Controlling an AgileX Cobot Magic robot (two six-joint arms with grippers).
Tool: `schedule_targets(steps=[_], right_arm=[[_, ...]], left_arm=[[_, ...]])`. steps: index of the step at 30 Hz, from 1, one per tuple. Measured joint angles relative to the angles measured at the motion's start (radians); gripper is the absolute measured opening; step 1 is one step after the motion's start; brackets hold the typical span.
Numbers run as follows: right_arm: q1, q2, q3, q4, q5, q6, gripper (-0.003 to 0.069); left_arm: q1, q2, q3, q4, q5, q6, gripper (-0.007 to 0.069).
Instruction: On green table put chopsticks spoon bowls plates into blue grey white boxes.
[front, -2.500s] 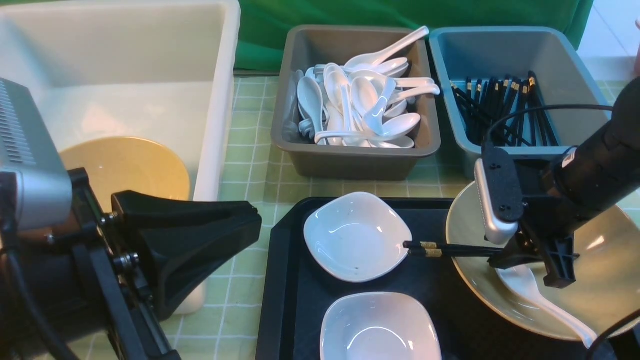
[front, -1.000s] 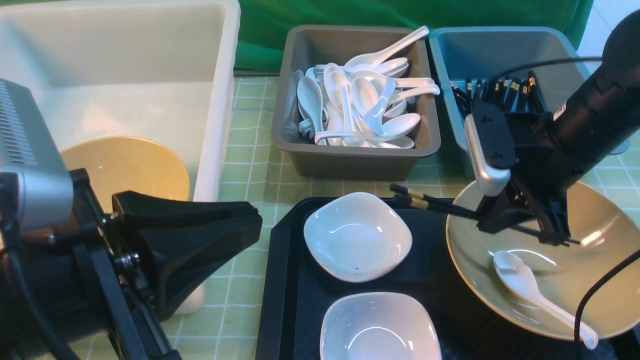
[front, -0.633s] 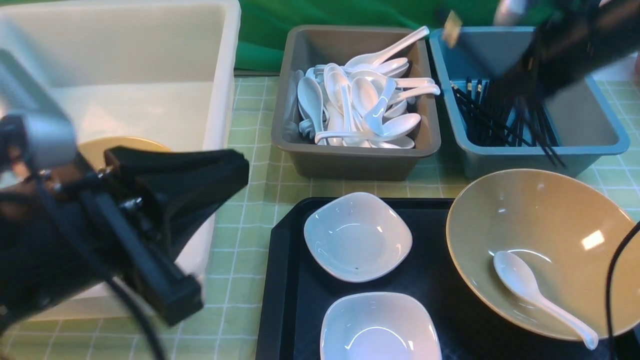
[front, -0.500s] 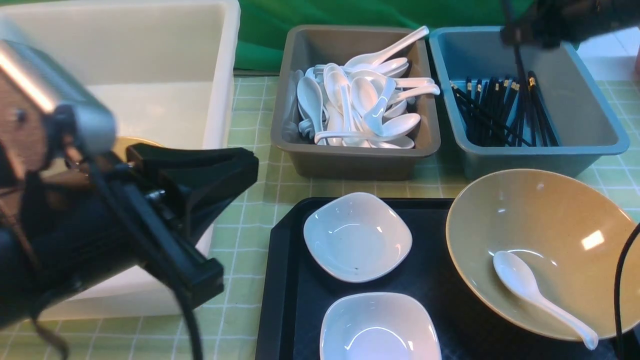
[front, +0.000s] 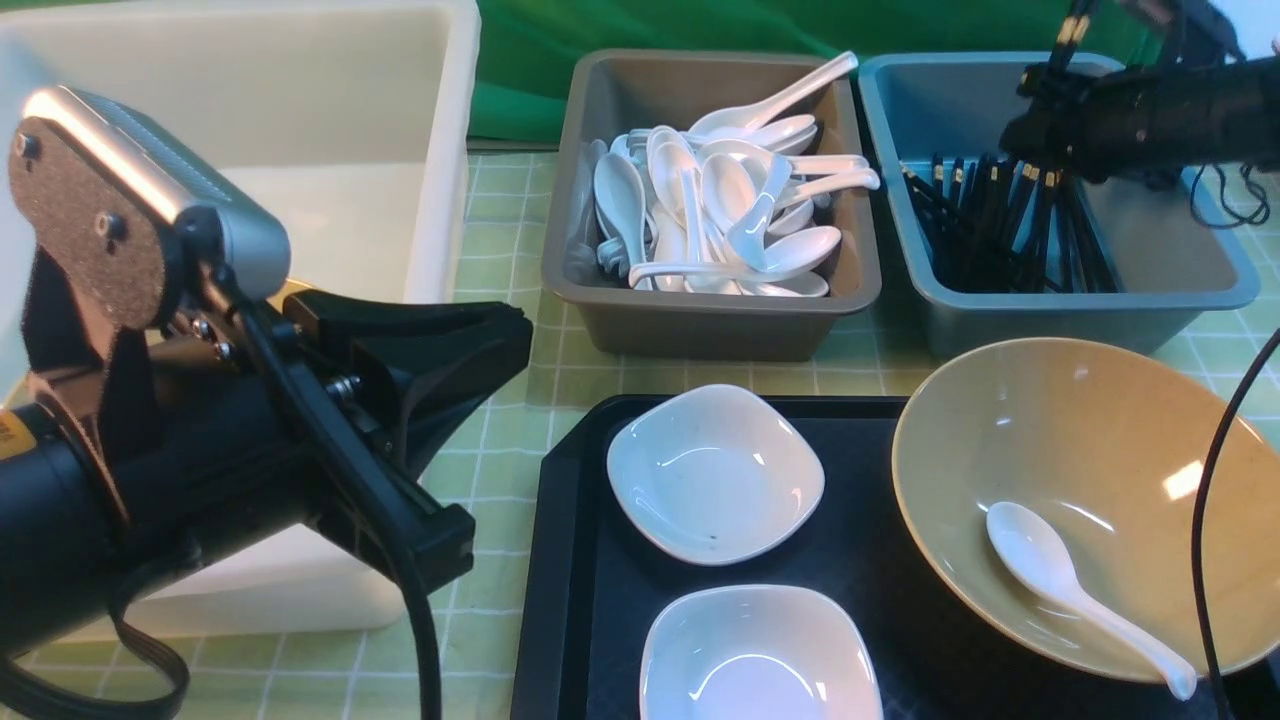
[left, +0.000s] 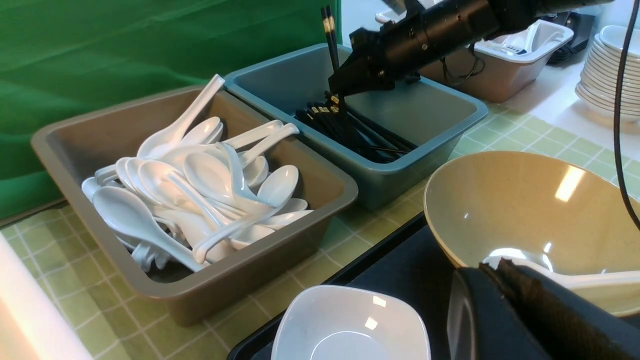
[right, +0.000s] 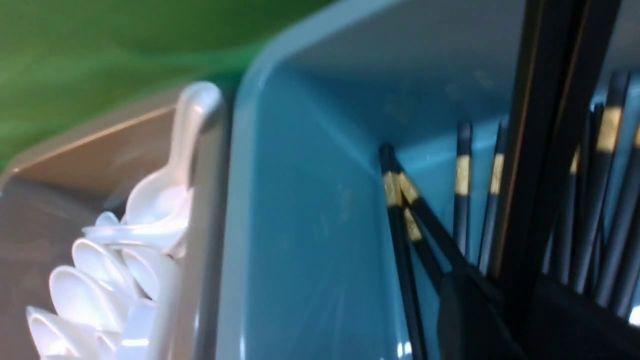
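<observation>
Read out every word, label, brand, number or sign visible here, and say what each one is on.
No text can be read in any view.
The yellow label on the left arm, at the edge of the front view, is cut off, and its marks are too small to read.
The boxes, dishes and spoons show no lettering; the chopsticks carry plain gold bands.

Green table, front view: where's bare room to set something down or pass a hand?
Bare cloth between white tub and grey bin; the left gripper overhangs the strip further down. Bare tray between plates and tan bowl. Crowded: grey–blue bin gap, and above the blue bin, under the right gripper.
</observation>
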Motion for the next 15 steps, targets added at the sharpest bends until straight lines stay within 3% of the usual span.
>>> schedule_targets(steps=[10,15], right_arm=[[0.000,-0.028,-0.042,-0.049,0.138,-0.073,0.0459],[-0.005,-0.109,-0.049,-0.158,0.255,-0.119,0.0501]], left_arm=[[0.000,0.000,0.000,-0.016,0.000,-0.004,-0.0002],[0.000,0.000,0.000,-0.066,0.010,-0.007,-0.0002]])
